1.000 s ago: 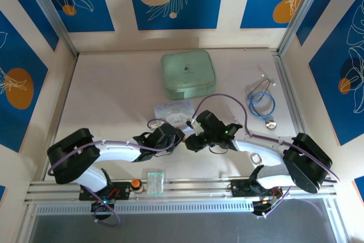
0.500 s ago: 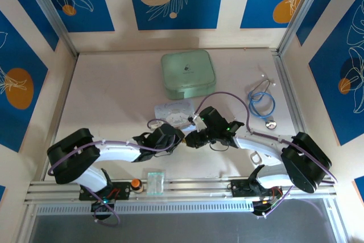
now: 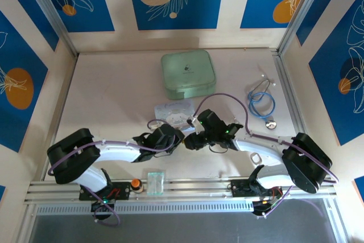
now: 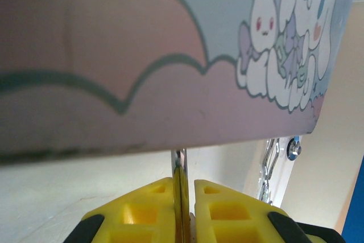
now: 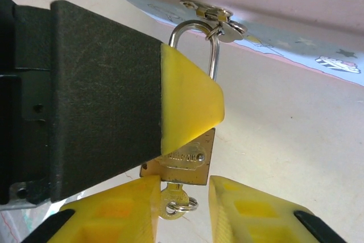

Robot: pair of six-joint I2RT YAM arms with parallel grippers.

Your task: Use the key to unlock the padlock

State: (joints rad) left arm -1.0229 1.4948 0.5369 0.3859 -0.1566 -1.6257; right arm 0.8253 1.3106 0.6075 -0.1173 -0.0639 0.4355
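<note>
The tiny brass padlock [image 5: 185, 160] hangs off the table with its silver shackle [image 5: 213, 49] pointing at the lilac cartoon tin [image 4: 170, 55]. My left gripper [image 4: 183, 183] is shut on the padlock [image 4: 180, 169], seen edge-on between its yellow fingers [image 4: 148, 209]. One left finger [image 5: 190, 101] covers most of the padlock's face. The small pale key [image 5: 173, 203], with a little ring, sits in the keyhole at the padlock's bottom. My right gripper [image 5: 185, 192] is open, its yellow fingers [image 5: 122, 209] either side of the key. Both grippers meet mid-table, left gripper [image 3: 175, 136] and right gripper [image 3: 190, 140].
A mint-green case [image 3: 188, 74] lies at the back centre. The flat tin [image 3: 173, 110] rests just beyond the grippers. A blue looped item with silver parts [image 3: 261, 103] is at the right. A small clear box [image 3: 154, 181] sits on the front rail.
The right wrist nudged up and slightly right, then came back close to where it was. The left arm has stayed still, holding the padlock.
</note>
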